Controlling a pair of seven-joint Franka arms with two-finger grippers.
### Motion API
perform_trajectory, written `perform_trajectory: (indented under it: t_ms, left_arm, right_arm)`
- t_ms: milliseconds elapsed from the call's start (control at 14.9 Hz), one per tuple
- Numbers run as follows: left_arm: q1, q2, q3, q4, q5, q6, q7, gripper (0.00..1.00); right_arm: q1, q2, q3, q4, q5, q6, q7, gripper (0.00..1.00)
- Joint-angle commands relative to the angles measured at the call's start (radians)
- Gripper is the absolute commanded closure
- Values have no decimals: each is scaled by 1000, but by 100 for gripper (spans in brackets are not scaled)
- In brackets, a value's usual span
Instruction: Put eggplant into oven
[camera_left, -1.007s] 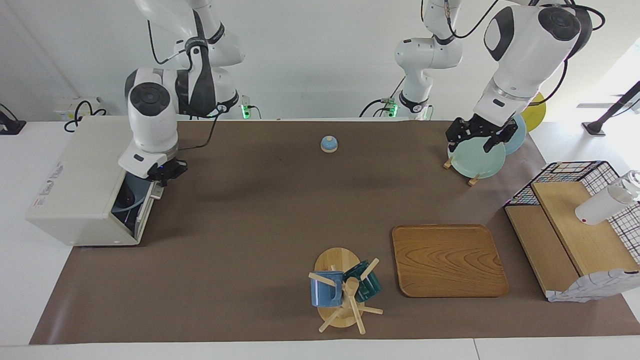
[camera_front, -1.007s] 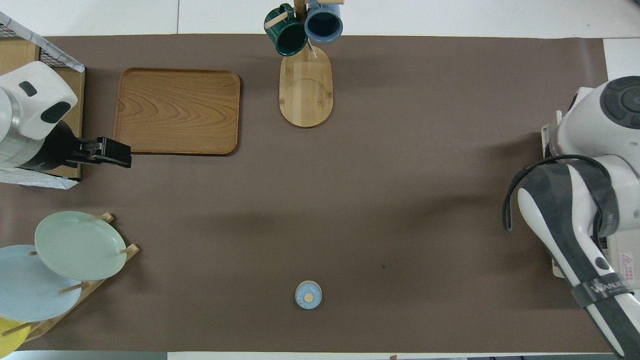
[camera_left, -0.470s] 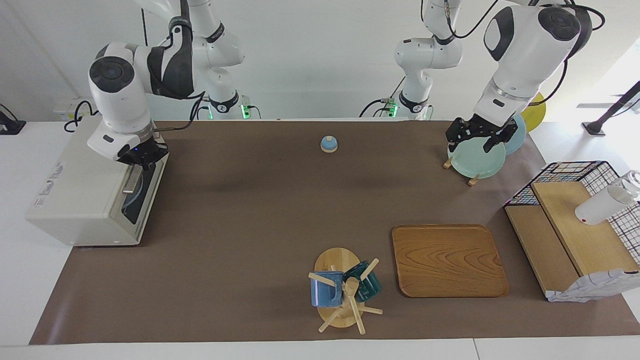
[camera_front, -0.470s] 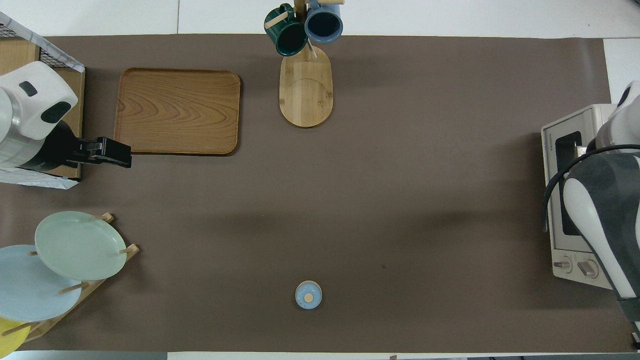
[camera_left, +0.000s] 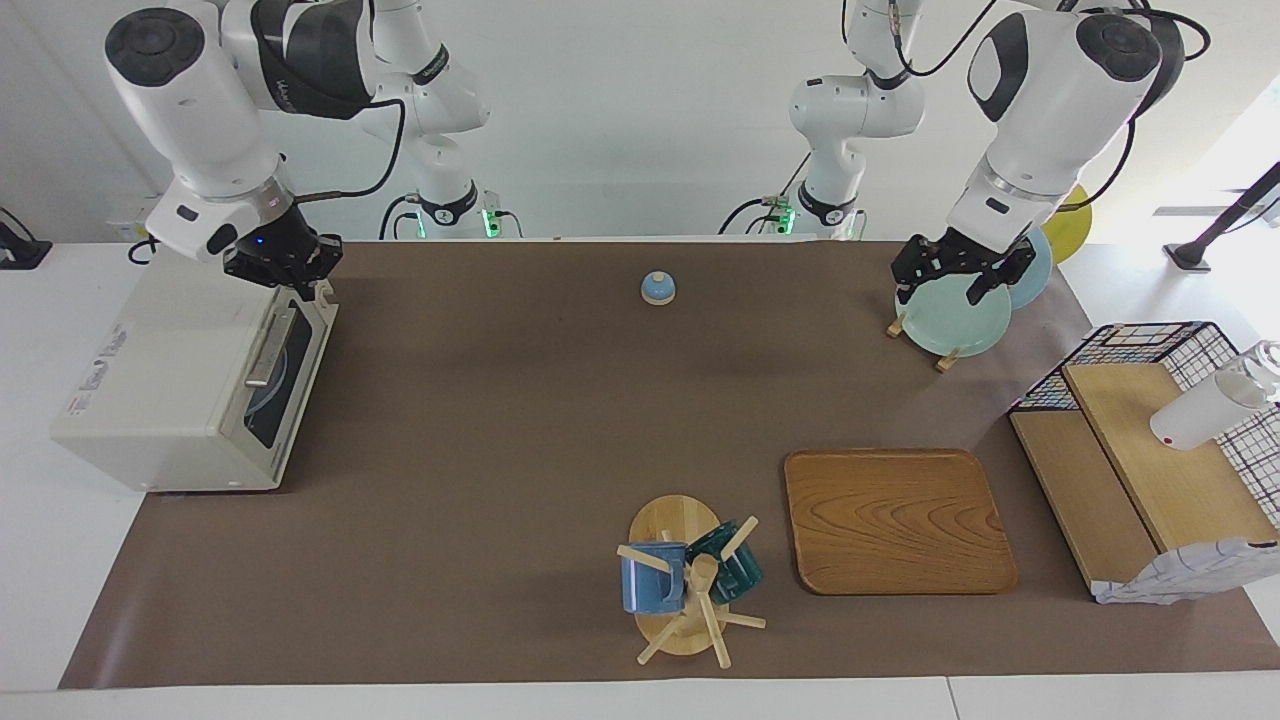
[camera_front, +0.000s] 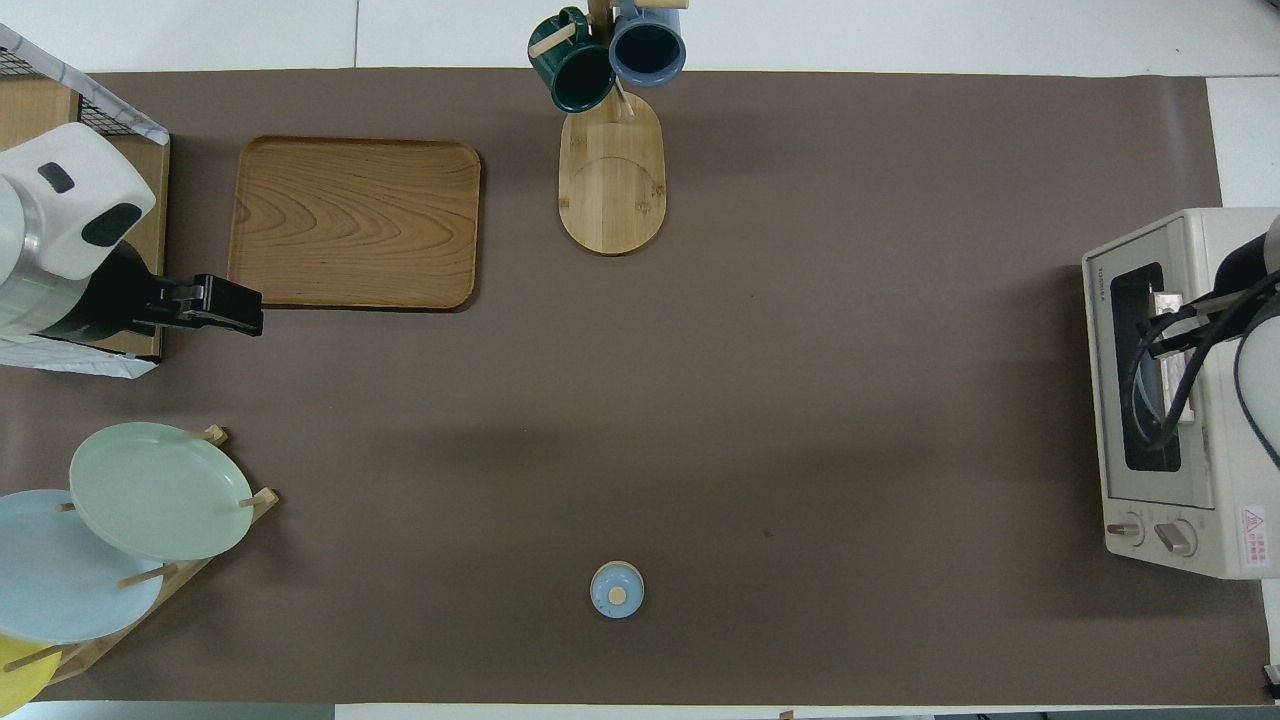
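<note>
The cream-white oven (camera_left: 170, 380) stands at the right arm's end of the table, and its dark glass door (camera_front: 1135, 440) is up and shut, with the bar handle (camera_left: 268, 350) across it. No eggplant shows in either view. My right gripper (camera_left: 300, 272) hangs just above the top edge of the oven's door, apart from the handle and holding nothing. Up in the air at the left arm's end of the table, my left gripper (camera_left: 955, 285) waits open and empty in front of the pale green plate (camera_left: 955, 318).
A small blue bell (camera_left: 657, 288) sits mid-table near the robots. Plates stand in a wooden rack (camera_front: 150, 590). A wooden tray (camera_left: 895, 520) and a mug tree (camera_left: 685, 580) lie at the table's edge farthest from the robots. A wire basket (camera_left: 1150, 345) with wooden boards stands beside the tray.
The oven door swung up from partly open to shut. My right gripper rose from the door's handle to above the door's top edge. The left arm stayed still.
</note>
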Motion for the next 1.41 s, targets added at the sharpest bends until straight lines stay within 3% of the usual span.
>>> perform_trajectory:
  t_ms: [0, 403, 739, 940, 1343]
  left_arm:
    - [1, -17, 2, -8, 10, -6, 1, 0]
    - [0, -17, 2, -8, 10, -6, 1, 0]
    - [0, -17, 2, -8, 10, -6, 1, 0]
    - [1, -17, 2, -6, 10, -6, 1, 0]
    - [0, -17, 2, -8, 10, -6, 1, 0]
  right_arm:
    - [-20, 16, -3, 26, 37, -20, 9, 0]
    - [-33, -40, 0, -26, 25, -28, 93, 0]
    - [4, -27, -67, 1, 45, 4, 95, 0]
    - [13, 7, -74, 9, 45, -8, 95, 0]
    - [-2, -4, -72, 38, 63, -7, 101, 0]
